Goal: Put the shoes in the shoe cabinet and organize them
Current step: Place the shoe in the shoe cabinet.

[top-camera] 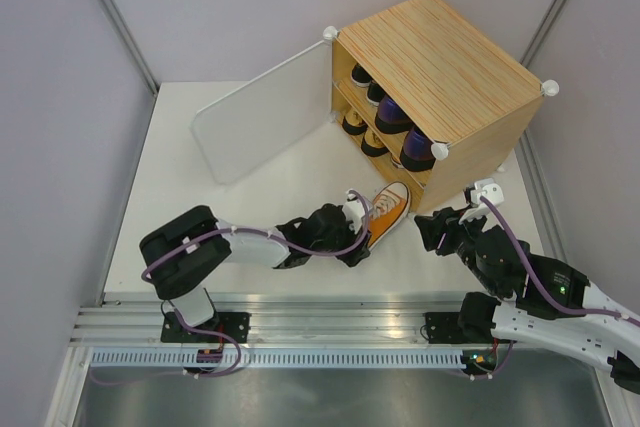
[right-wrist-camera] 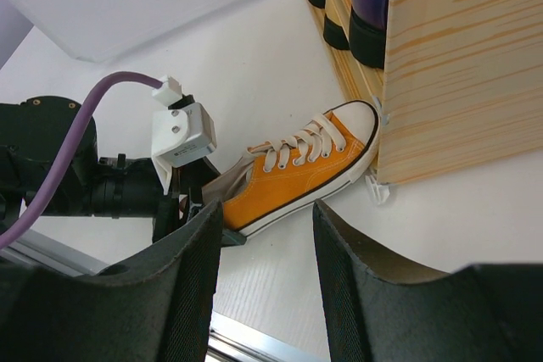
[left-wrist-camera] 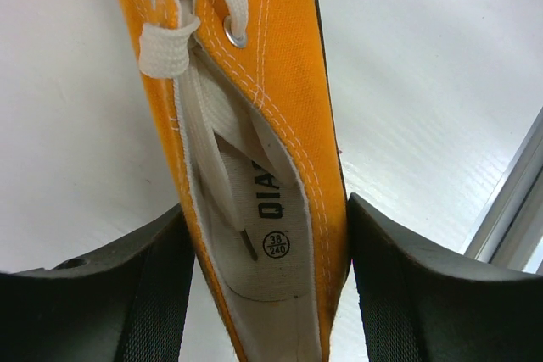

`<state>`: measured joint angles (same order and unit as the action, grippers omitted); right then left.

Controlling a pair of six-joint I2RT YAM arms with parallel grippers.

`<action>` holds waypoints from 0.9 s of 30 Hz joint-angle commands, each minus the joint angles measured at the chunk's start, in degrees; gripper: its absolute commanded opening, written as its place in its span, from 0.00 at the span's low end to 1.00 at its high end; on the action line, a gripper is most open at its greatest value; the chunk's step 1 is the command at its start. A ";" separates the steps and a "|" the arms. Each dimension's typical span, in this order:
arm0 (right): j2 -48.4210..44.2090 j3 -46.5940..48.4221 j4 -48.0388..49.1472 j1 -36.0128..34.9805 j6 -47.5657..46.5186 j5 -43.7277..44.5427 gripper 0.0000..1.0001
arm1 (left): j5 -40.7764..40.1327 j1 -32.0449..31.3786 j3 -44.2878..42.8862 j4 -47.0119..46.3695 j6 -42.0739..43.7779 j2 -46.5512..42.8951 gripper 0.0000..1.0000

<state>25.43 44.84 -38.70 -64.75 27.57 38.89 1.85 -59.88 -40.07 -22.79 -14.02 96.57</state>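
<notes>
My left gripper (top-camera: 358, 239) pinches the orange sneaker (top-camera: 388, 211) by the heel, its toe near a front corner of the shoe cabinet (top-camera: 450, 57), so I should hold it level and steer it toe-first into the open front, my right gripper (top-camera: 432, 230) spread and empty.

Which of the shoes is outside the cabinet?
The orange sneaker, in front of the cabinet, its heel clamped in the left gripper. The dark shoes all stand inside it.

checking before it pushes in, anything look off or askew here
The orange sneaker, pinched at the heel by the left gripper, points its toe at the near front corner of the shoe cabinet, not the opening. Nothing else stands out.
</notes>
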 commanded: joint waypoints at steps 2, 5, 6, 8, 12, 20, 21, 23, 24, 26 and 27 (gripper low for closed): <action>-0.12 2.27 -0.94 0.06 -0.85 1.36 0.52 | 4.21 3.18 -5.36 0.80 8.56 -1.48 0.02; -0.12 2.36 -1.12 -0.02 -0.85 1.45 0.52 | 6.94 4.33 -7.38 2.30 10.94 -0.42 0.02; -0.21 2.36 -1.12 0.06 -0.85 1.62 0.52 | 8.07 4.85 -7.73 2.48 11.47 -0.34 0.02; -0.47 2.27 -1.12 0.06 -0.85 1.97 0.52 | 9.31 5.38 -8.44 2.92 13.48 -0.51 0.02; -0.21 2.36 -1.20 0.06 -1.03 2.85 0.52 | 13.78 7.40 -9.58 5.02 17.88 -0.16 0.02; -0.03 2.27 -1.12 0.06 -1.12 3.73 0.54 | 18.72 10.74 -14.76 9.25 21.31 3.35 0.02; -0.12 2.36 -1.12 0.06 -1.12 3.65 0.54 | 18.81 11.18 -15.12 9.42 21.40 3.88 0.02; -0.21 2.44 -1.20 0.06 -1.38 3.82 0.54 | 18.89 11.71 -16.17 9.60 21.14 4.23 0.02; -0.12 2.62 -1.20 0.06 -1.38 3.91 0.54 | 18.98 12.15 -16.44 9.60 21.05 4.41 0.02; -0.12 3.06 -1.20 0.06 -1.56 4.08 0.54 | 19.24 12.24 -17.66 9.69 20.88 5.29 0.02; -0.03 3.23 -1.20 -0.02 -1.90 4.43 0.54 | 19.51 12.24 -18.10 9.78 20.96 5.55 0.02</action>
<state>25.50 45.32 -39.86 -64.75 27.11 41.50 18.83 -48.21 -54.37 -10.00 4.14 101.54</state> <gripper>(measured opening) 0.545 0.697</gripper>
